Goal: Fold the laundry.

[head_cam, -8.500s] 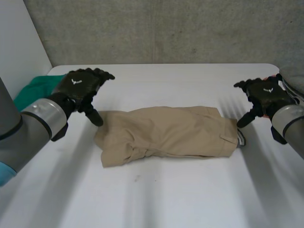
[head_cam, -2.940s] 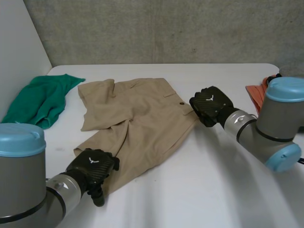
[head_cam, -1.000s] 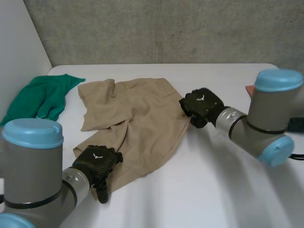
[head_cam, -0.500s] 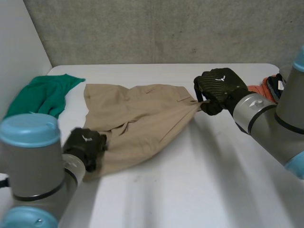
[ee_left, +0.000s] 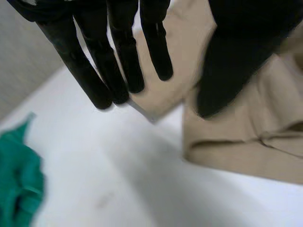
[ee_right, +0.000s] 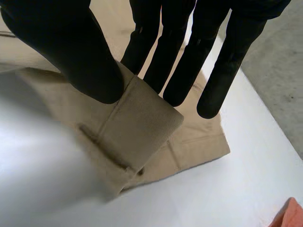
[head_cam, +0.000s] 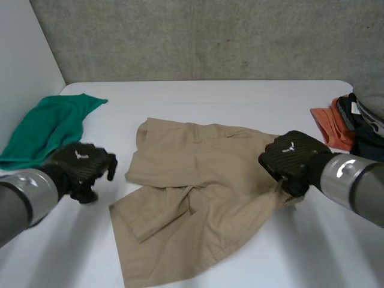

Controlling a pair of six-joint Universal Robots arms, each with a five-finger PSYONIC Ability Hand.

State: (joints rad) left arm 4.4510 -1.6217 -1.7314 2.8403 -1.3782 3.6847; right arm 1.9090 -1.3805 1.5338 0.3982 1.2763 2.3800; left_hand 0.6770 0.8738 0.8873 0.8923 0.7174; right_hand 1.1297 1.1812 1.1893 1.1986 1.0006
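Note:
Tan shorts [head_cam: 198, 180] lie crumpled and partly spread in the middle of the white table [head_cam: 282, 258]. My right hand [head_cam: 294, 159] is at their right edge. In the right wrist view its thumb [ee_right: 71, 47] and fingers pinch a folded band of the tan cloth [ee_right: 137, 132]. My left hand [head_cam: 81, 165] hovers to the left of the shorts, off the cloth. In the left wrist view its fingers [ee_left: 118, 52] are straight and hold nothing, with the shorts [ee_left: 236, 127] lying beyond them.
A green garment [head_cam: 48, 126] lies bunched at the table's left edge, also seen in the left wrist view [ee_left: 19, 179]. An orange cloth [head_cam: 329, 123] and a dark garment [head_cam: 360, 120] sit at the far right. A grey wall stands behind the table.
My right hand has pulled the shorts' edge down and to the right. My left hand has let go of the cloth and moved away to the left. The shorts shifted toward the table's middle.

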